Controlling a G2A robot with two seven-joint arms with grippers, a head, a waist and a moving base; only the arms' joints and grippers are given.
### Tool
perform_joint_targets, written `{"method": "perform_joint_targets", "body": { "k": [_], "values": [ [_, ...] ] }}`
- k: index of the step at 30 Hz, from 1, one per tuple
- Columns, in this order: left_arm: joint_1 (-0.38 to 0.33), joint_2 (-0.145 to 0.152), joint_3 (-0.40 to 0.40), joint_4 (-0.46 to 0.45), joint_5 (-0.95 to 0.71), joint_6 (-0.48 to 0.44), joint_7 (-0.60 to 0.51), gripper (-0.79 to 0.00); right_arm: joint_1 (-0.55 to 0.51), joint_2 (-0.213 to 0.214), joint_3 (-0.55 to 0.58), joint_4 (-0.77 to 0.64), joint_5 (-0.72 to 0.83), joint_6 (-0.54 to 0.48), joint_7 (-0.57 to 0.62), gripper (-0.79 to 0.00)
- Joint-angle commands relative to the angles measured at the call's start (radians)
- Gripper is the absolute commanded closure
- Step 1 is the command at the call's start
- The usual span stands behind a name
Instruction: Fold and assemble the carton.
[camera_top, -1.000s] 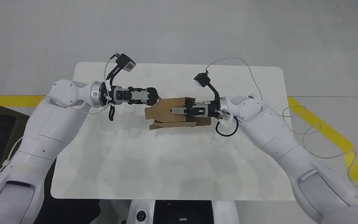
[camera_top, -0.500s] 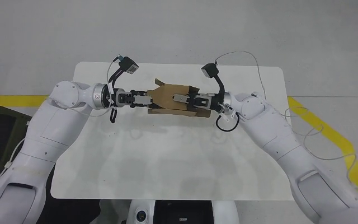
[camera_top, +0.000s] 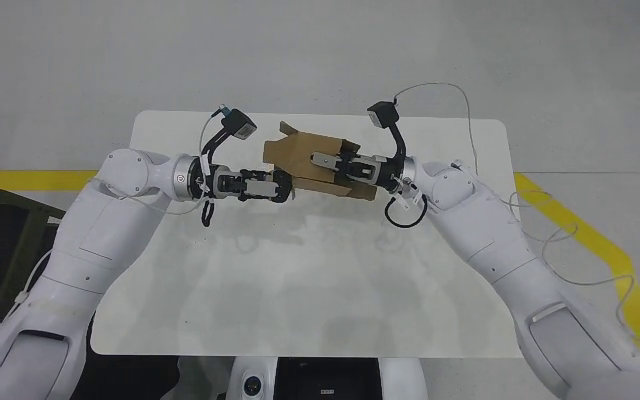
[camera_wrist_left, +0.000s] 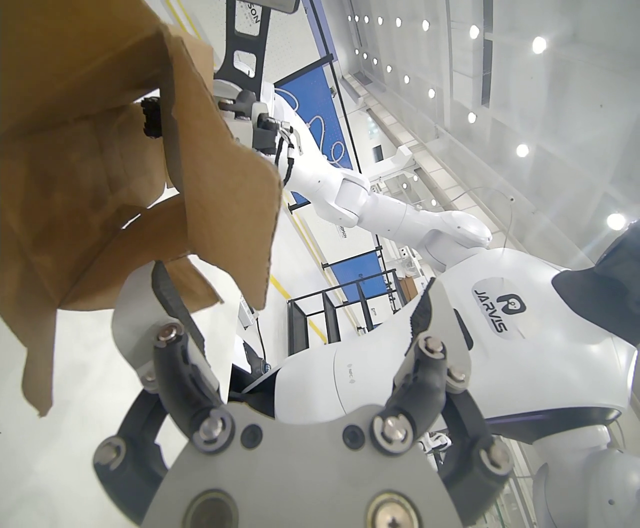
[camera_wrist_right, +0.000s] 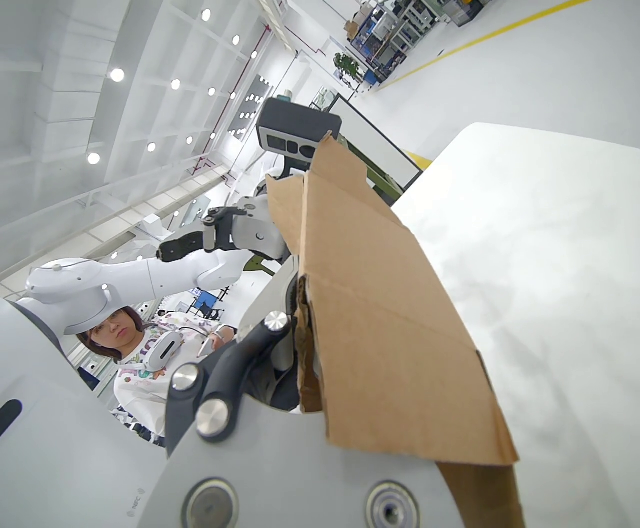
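We list: carton (camera_top: 298, 153), part-open, held off table (camera_top: 300, 300); R gripper (camera_top: 324, 160) pinching its wall; L gripper (camera_top: 283, 188) fingers spread, just beside carton's flap

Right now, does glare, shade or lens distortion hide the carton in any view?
Top view: even light, no glare on the carton, straight table edges. Left wrist view: ceiling lights flare into haze, wide lens bends the room's lines, carton's inside shaded but readable. Right wrist view: ceiling lights bright yet clear of the carton, which is evenly lit.
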Motion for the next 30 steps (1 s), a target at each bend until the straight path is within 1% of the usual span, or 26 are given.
{"method": "perform_joint_targets", "body": {
  "k": [1,7,14,20,30],
  "values": [
    [0.002,-0.002,-0.001,-0.001,0.002,0.001,-0.001,-0.785,0.0,-0.002,0.006,0.003,-0.01,-0.002,-0.015,0.0],
    [0.009,-0.006,-0.004,-0.003,0.01,0.008,-0.008,-0.785,-0.006,-0.009,0.023,-0.003,-0.036,-0.002,-0.042,0.0],
    [0.012,-0.013,-0.003,-0.004,0.013,0.015,-0.015,-0.785,-0.016,-0.017,0.032,-0.021,-0.05,0.003,-0.047,0.0],
    [0.005,-0.018,-0.013,0.009,0.009,0.014,-0.014,-0.785,-0.019,-0.03,0.02,-0.03,-0.045,0.01,-0.026,0.0],
    [0.012,-0.021,-0.031,0.005,0.014,0.019,-0.019,-0.785,-0.014,-0.044,0.027,0.0,-0.036,0.003,-0.002,0.0]
  ]
}}
